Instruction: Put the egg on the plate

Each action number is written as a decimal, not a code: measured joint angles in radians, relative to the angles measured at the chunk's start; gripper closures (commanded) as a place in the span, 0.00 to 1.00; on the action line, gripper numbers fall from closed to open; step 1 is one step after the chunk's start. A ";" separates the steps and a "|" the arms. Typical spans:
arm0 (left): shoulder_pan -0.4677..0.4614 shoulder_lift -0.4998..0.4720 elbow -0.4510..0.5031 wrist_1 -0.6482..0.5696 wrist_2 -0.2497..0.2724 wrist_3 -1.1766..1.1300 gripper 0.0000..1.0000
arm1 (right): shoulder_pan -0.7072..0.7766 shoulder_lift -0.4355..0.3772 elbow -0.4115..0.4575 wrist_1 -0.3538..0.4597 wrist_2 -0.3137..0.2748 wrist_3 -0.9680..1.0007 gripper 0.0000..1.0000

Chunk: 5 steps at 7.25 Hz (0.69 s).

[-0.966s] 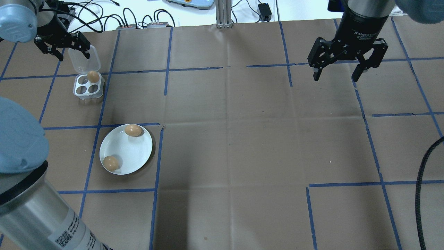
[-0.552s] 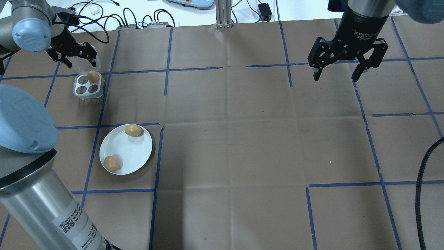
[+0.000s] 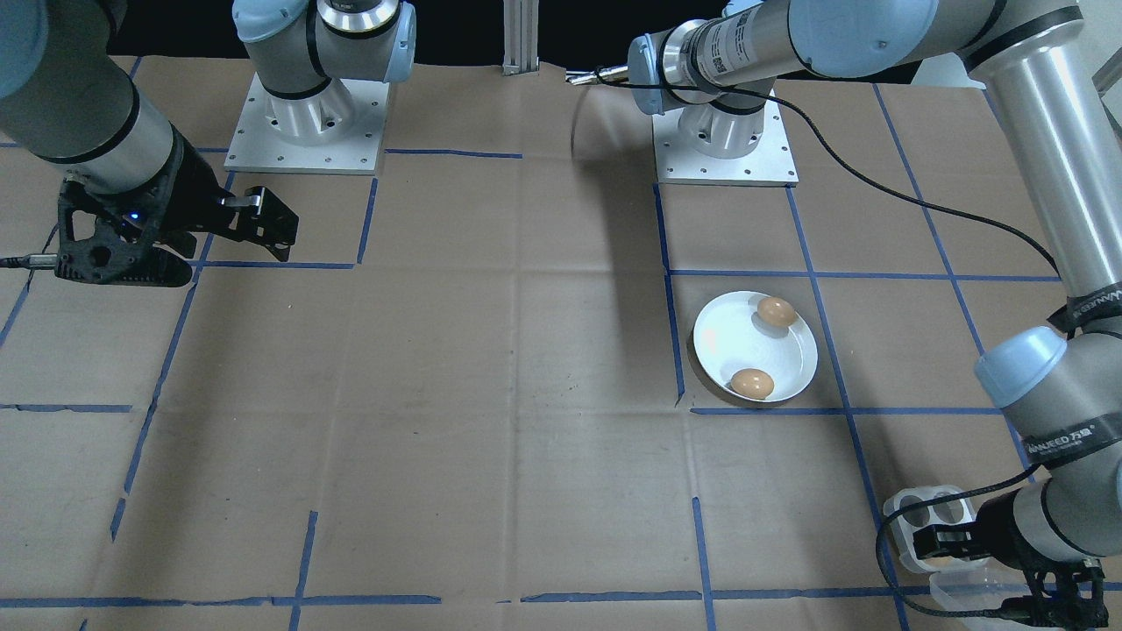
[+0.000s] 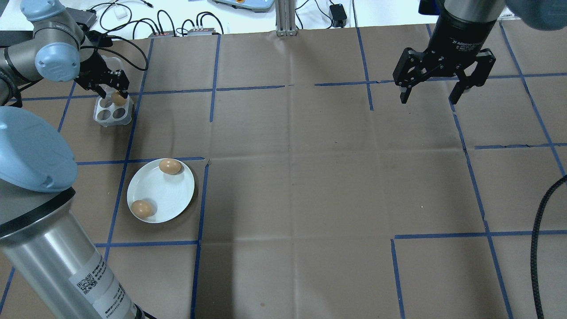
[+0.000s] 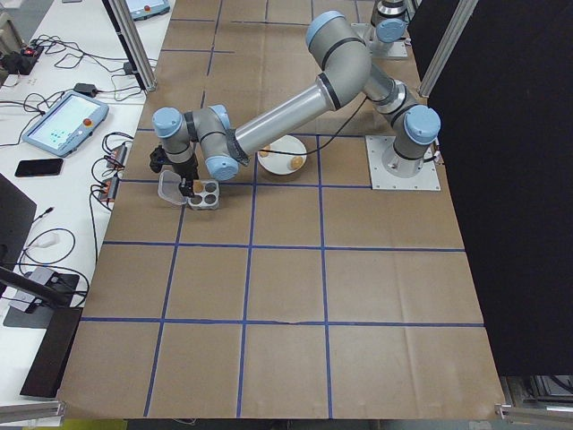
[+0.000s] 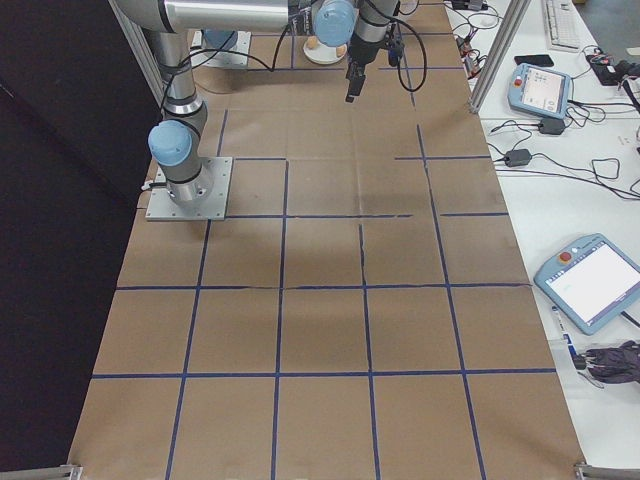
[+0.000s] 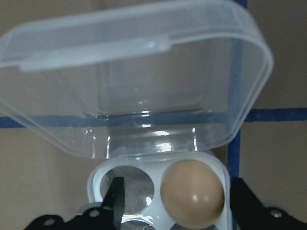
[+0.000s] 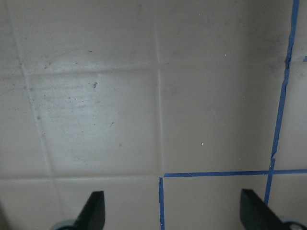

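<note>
Brown tabletop (image 4: 310,177), blue tape grid. Near its left edge, white plate (image 4: 161,190) already holding two eggs, one at the far rim, one at the near-left rim, middle bare. Further toward the far-left corner, tray (image 4: 113,110) with clear lid (image 7: 134,72) tipped back, one last egg (image 7: 192,193) in its far-right cup, other cups seen here empty.

Left gripper (image 4: 108,84) low over that egg, spread wide, a finger either side of it in the wrist view, not touching. Right gripper (image 4: 443,84) idle above the far-right part, spread, holding nothing.

For a clean pick, probably: centre on the egg, sink until the pads pass its widest part, clear of cup wall and lid, then close gently; too hard risks cracking, too shallow a slip. Lift straight up so the light tray stays put, then set down on the plate's bare middle, away from the two eggs
</note>
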 measured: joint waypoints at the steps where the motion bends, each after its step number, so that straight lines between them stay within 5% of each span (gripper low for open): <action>1: -0.003 0.000 0.000 0.000 -0.001 -0.003 0.53 | 0.000 0.000 0.000 0.000 0.000 0.000 0.00; 3: -0.009 0.001 -0.002 -0.002 -0.004 -0.007 0.72 | 0.000 0.000 0.000 0.000 0.000 0.000 0.00; 5: -0.010 0.009 0.001 -0.006 0.000 -0.008 0.75 | 0.000 0.000 0.000 0.000 -0.001 0.000 0.00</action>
